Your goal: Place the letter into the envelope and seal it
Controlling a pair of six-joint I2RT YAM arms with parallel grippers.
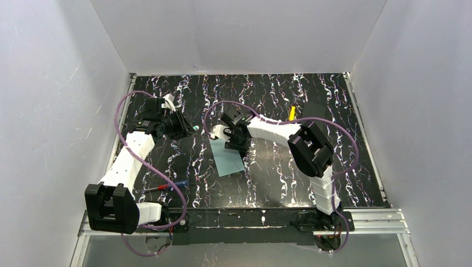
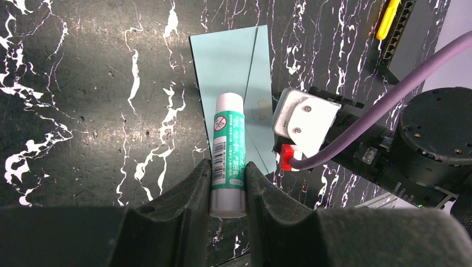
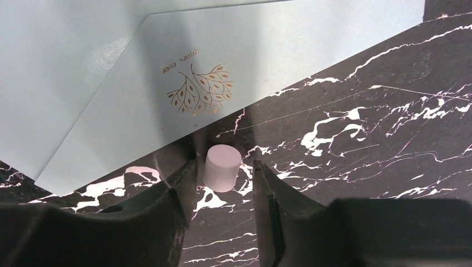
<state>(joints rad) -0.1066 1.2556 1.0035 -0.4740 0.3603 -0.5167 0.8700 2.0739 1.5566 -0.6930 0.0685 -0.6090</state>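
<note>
Envelope (image 1: 228,160) paper, pale teal and matte, lies flat near the middle of the counter (image 1: 278,178), a black slab veined with white like marble. Its triangular flap (image 3: 139,111) is turned down over the body, creases crisp, with a small gold leaf sprig (image 3: 197,92) printed near the point. I can't see the letter anywhere on the counter, so my guess is that it is already tucked inside. Whether the flap is stuck down I cannot tell from where I stand.

That leaves the sealing, and both arms look busy with it. The left end effector (image 2: 228,169) pinches a glue stick (image 2: 228,147) by its lower end. It is a smooth plastic cylinder with a green-and-white label and a barcode, held above the counter and pointing out over the envelope. The right end effector (image 3: 224,167) hangs low just off the envelope's edge, beside the flap's folded edge. Its jaws are parted to either side of a small, whitish round cap (image 3: 222,164). A sliver of counter shows beside the cap, so it doesn't look pinched.

My reading is that insertion is done and gluing is under way or just wrapping up.
</note>
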